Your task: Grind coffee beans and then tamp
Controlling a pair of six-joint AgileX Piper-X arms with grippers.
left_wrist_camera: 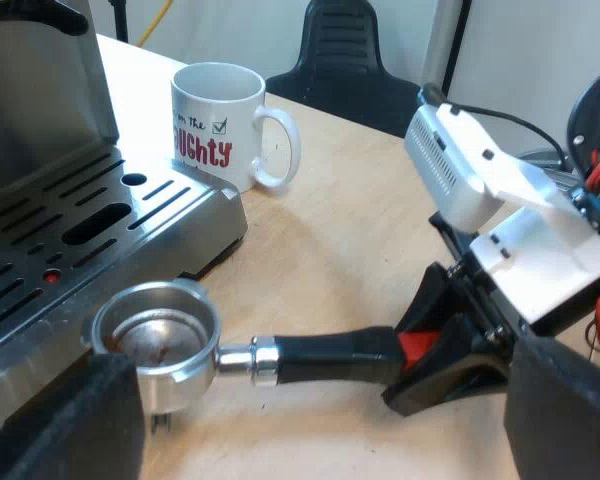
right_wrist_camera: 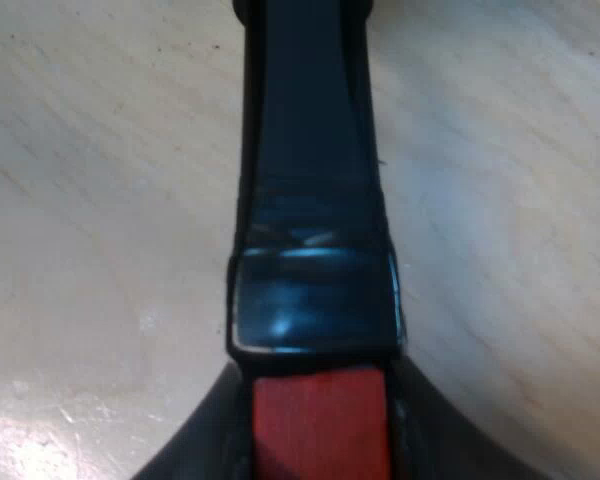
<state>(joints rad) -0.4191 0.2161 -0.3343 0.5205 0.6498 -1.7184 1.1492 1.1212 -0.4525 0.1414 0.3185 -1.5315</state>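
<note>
The metal holder [left_wrist_camera: 158,340] is held above the wooden table beside the espresso machine's drip tray [left_wrist_camera: 70,230], its basket up with dark traces inside. Its dark handle [left_wrist_camera: 320,355] runs away from the basket to a red end. My right gripper [left_wrist_camera: 435,350] is shut on that handle at the red end. In the right wrist view the handle [right_wrist_camera: 310,200] sits close under the camera, and the right gripper [right_wrist_camera: 318,440] clasps the red end [right_wrist_camera: 318,410] from both sides. My left gripper [left_wrist_camera: 320,430] hangs open above the holder, one finger [left_wrist_camera: 60,420] near the basket, holding nothing.
A white mug [left_wrist_camera: 220,125] with red lettering stands on the table at the corner of the drip tray. Bare wooden table [left_wrist_camera: 350,230] lies between mug and holder. A black chair [left_wrist_camera: 345,50] stands beyond the table edge.
</note>
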